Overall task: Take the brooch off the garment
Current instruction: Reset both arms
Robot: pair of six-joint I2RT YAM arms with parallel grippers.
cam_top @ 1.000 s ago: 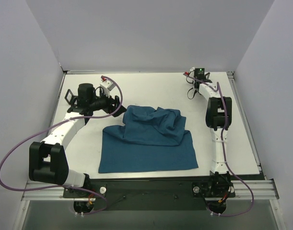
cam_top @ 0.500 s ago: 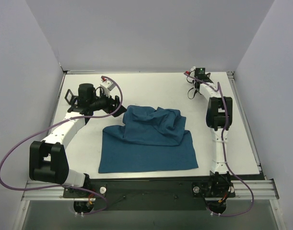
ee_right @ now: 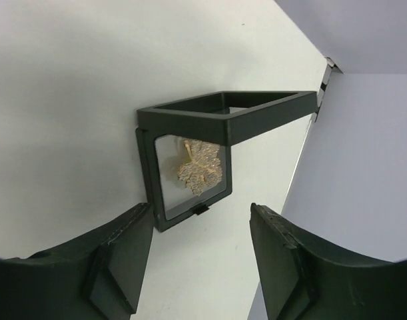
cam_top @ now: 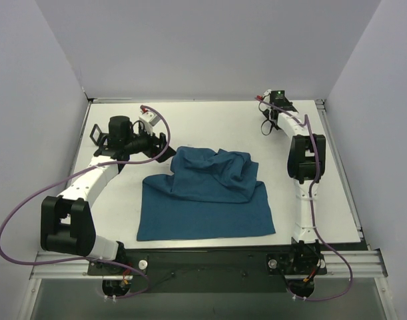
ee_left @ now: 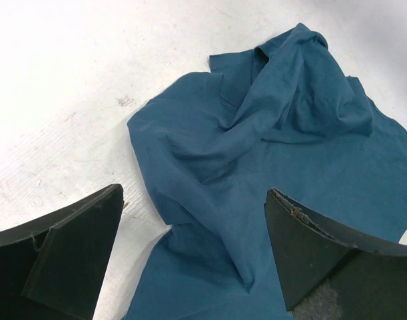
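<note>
The garment (cam_top: 210, 190), a dark teal T-shirt, lies crumpled on the white table; its folds fill the left wrist view (ee_left: 276, 147). My left gripper (cam_top: 162, 145) hangs open just past its left upper edge, jaws wide and holding nothing (ee_left: 193, 193). The brooch (ee_right: 200, 167), a small gold leaf-like ornament, lies apart from the garment inside an open black square frame case (ee_right: 150, 183) on the table. My right gripper (ee_right: 200, 213) stands open just short of that case, at the table's far right (cam_top: 268, 120), with nothing between its fingers.
The case's hinged lid (ee_right: 256, 110) stands raised over the brooch. The grey right wall (ee_right: 363, 153) and the table edge run close beside the right gripper. White walls enclose the table (cam_top: 210, 120) on three sides.
My right gripper's jaws have opened and its wrist has shifted slightly. The left arm and the garment have not moved.
</note>
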